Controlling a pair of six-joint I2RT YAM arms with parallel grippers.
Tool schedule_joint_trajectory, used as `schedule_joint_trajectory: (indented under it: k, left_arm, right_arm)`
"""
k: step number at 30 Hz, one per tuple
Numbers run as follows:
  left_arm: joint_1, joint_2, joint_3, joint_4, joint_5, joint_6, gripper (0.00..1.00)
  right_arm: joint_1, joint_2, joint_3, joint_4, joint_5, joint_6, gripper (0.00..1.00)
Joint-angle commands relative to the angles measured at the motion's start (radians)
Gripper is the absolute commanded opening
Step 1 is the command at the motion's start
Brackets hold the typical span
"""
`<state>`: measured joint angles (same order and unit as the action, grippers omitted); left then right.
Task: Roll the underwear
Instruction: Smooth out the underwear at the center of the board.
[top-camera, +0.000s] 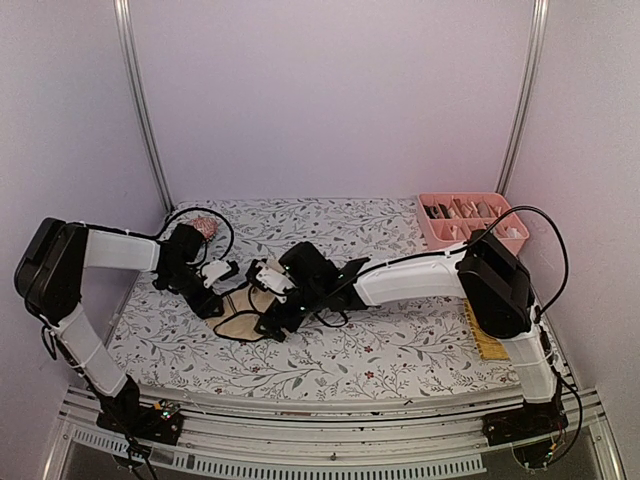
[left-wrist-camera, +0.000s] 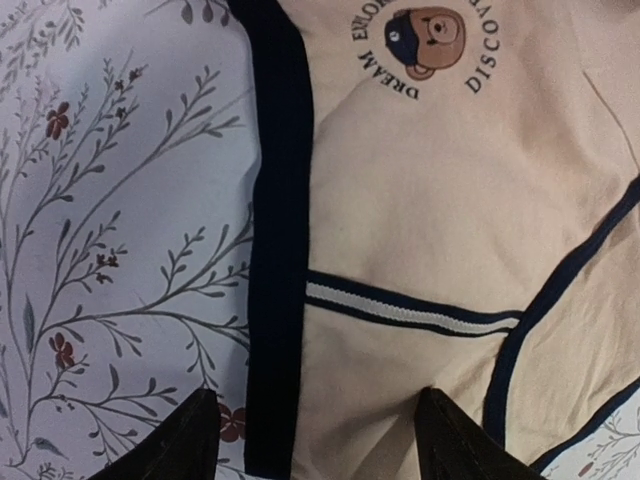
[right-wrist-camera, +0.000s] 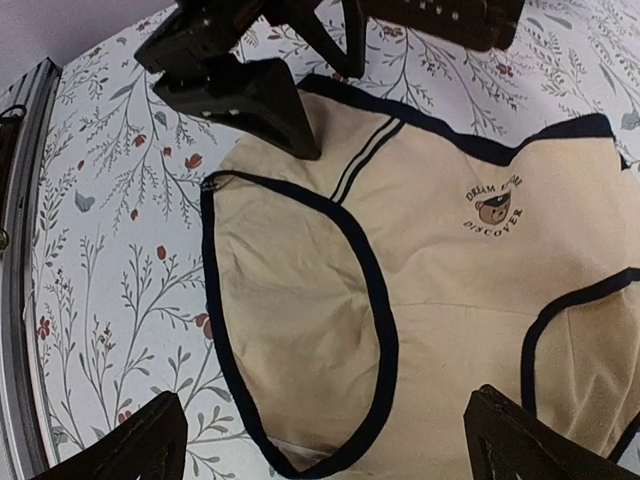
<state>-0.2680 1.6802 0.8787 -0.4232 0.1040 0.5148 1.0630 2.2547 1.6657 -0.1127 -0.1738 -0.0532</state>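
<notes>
1. Since the left gripper (left-wrist-camera: 325, 445) stands part-open astride the dark waistband (left-wrist-camera: 278, 250), fingertips low over the cloth and nothing pinched that I can see, bring it straight down so the whole edge sits between the fingers before they close.
2. Take band and beige fabric together, and leave the floral tablecloth (left-wrist-camera: 120, 250) underneath out of the bite. A shallow grip would probably slip once the roll starts.
3. The beige underwear (right-wrist-camera: 440, 300) lies flat and spread on the table's left part, between the two grippers, bear print up. Rolling looks not yet begun, so turn the gripped edge over evenly toward the opposite edge and keep the roll tight.
4. The right gripper (right-wrist-camera: 330, 450) hangs wide open above the leg-opening side, holding nothing. It is well placed to press the cloth down and stop it sliding.
</notes>
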Motion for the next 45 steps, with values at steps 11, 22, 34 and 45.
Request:
schedule_joint_trajectory:
  k: [11, 22, 34, 45]
  left_arm:
    - [-0.006, -0.051, -0.035, -0.242, 0.144, 0.119, 0.69]
    - [-0.055, -0.139, -0.128, -0.368, 0.237, 0.197, 0.69]
    - [-0.082, -0.172, 0.233, -0.351, 0.376, 0.111, 0.99]
    - [-0.079, 0.466, 0.886, -0.5, 0.517, 0.228, 0.96]
  right_arm:
    - [0.002, 0.019, -0.093, -0.14, -0.149, 0.088, 0.99]
    - [-0.056, -0.185, -0.315, -0.266, -0.152, 0.105, 0.99]
    - [-0.154, -0.468, -0.367, -0.27, -0.027, 0.035, 0.99]
    - [-0.264, -0.394, -0.323, -0.116, 0.003, 0.014, 0.99]
